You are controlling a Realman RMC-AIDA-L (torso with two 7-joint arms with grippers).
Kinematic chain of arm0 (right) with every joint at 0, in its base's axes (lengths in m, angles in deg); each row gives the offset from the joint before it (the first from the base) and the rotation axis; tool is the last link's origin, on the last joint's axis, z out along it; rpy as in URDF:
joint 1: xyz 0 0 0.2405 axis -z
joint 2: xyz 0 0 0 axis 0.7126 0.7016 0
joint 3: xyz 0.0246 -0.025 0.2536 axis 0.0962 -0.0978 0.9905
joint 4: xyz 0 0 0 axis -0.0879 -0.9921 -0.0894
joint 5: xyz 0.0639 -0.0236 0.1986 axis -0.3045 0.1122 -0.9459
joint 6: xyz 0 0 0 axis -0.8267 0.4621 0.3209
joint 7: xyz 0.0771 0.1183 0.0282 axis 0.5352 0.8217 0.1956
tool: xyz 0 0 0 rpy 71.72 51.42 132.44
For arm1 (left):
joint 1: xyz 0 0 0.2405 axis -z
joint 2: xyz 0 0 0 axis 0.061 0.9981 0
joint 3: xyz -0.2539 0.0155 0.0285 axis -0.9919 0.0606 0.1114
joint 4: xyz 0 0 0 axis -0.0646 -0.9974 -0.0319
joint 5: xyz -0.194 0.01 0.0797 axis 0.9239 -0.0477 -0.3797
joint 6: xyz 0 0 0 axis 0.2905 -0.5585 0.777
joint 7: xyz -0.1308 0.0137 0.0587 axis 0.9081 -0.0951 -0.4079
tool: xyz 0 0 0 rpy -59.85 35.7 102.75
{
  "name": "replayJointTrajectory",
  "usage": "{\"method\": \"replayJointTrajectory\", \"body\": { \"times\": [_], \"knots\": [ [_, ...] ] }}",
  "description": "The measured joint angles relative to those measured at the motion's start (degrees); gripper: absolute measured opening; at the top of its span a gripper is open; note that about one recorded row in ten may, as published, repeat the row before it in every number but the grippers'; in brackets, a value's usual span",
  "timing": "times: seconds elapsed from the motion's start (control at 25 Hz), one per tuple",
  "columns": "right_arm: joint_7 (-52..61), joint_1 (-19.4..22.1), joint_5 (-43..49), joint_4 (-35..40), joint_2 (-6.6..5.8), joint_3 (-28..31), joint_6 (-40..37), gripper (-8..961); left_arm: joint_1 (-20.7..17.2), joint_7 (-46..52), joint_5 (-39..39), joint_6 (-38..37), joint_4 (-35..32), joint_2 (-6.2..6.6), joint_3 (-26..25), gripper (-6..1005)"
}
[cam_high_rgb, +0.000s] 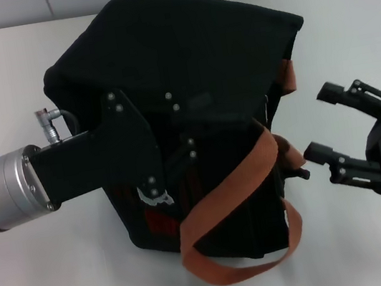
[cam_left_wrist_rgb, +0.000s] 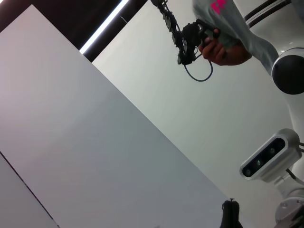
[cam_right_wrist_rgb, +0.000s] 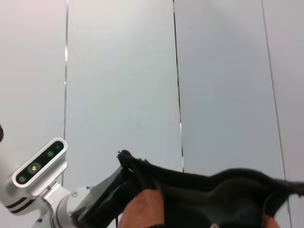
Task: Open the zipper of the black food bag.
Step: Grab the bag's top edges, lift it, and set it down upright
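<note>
The black food bag (cam_high_rgb: 184, 57) stands upright in the middle of the table, seen in the head view. Its two orange-brown handles (cam_high_rgb: 217, 197) hang down its near right side, and a red label (cam_high_rgb: 161, 225) and a white patch (cam_high_rgb: 157, 197) show low on its front. I cannot make out the zipper. My left gripper (cam_high_rgb: 170, 153) reaches in from the left and lies against the bag's front face, black on black. My right gripper (cam_high_rgb: 323, 122) hovers open just right of the bag, level with the handles and holding nothing. The right wrist view shows the bag's top edge (cam_right_wrist_rgb: 223, 183).
White table surface (cam_high_rgb: 46, 282) surrounds the bag, with a tiled wall behind. In the left wrist view a person's hand (cam_left_wrist_rgb: 221, 50) holds a cabled device, and the robot's head camera (cam_left_wrist_rgb: 268, 157) shows.
</note>
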Motion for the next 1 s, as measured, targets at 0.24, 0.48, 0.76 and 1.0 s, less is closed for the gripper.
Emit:
{"method": "replayJointTrajectory", "body": {
  "times": [0.24,0.48,0.76,1.0],
  "knots": [
    [-13.0,-3.7,-0.6,-7.6,0.15,0.0,2.2,752,0.4,0.0,-0.1,0.2,0.6,-0.05,0.0,170],
    [-14.7,-5.4,-0.6,-8.6,0.16,-0.3,4.8,508,0.5,0.0,-0.1,0.2,0.6,-0.05,0.0,170],
    [-15.6,-6.8,-0.6,-9.1,0.21,-0.3,6.7,481,0.6,0.0,-0.2,0.2,0.6,-0.05,-0.1,169],
    [-17.1,-7.5,-0.6,-9.9,0.30,0.1,7.2,447,0.7,0.0,-0.2,0.3,0.6,-0.05,0.0,169]
  ]
}}
